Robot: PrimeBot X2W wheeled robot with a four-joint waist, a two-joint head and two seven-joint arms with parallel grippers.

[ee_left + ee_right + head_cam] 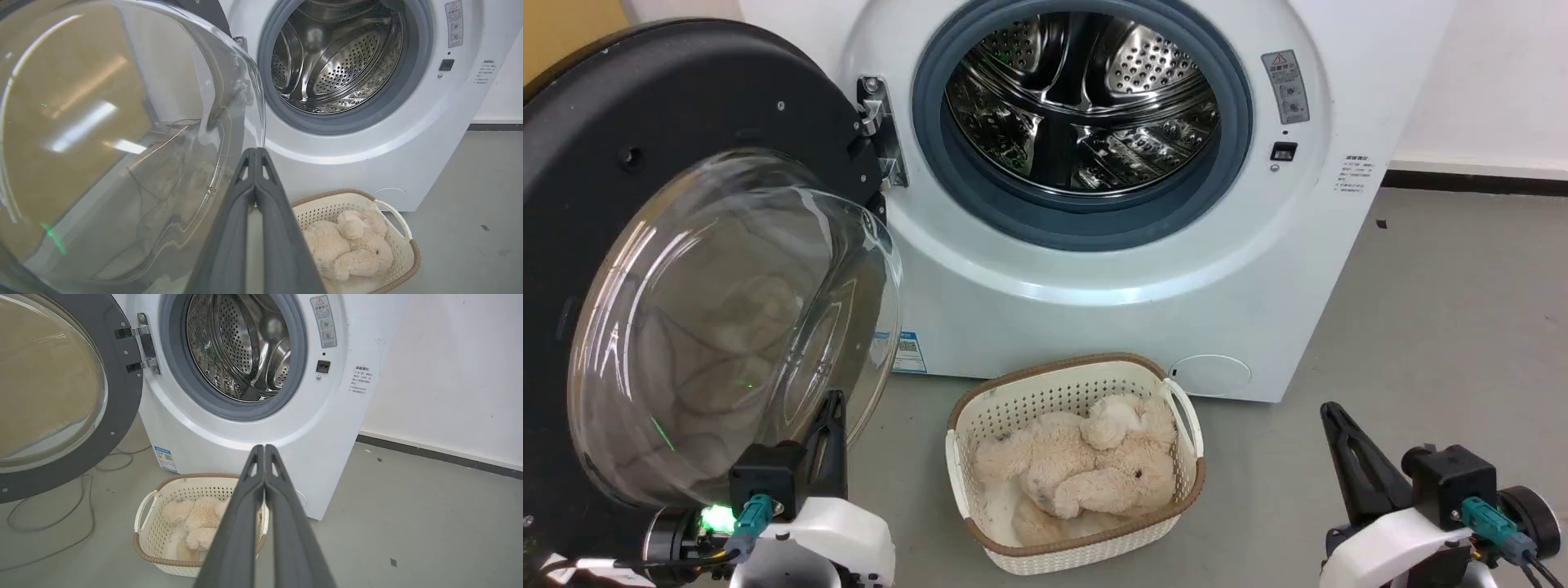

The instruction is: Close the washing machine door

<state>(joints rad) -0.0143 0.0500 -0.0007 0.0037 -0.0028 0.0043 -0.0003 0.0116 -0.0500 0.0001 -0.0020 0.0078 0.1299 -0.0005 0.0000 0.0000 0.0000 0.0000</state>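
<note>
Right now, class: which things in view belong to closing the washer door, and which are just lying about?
For the job: washing machine, washing machine door, left gripper near its glass.
Lying about: cream basket, plush toy inside it.

In the head view, the washing machine [1094,294] stands on the floor [1421,327] at 12 o'clock with the wall [1486,82] behind it. The washing machine door [645,122] hangs open at 9 o'clock from the hinge [880,131]. The basket [1045,392] sits on the floor just before the machine at 6 o'clock, with the plush toy [1086,474] in it. The left claw [833,404] is at 7 o'clock, close before the door, and the right claw [1331,412] is at 4 o'clock, apart from the basket.
</note>
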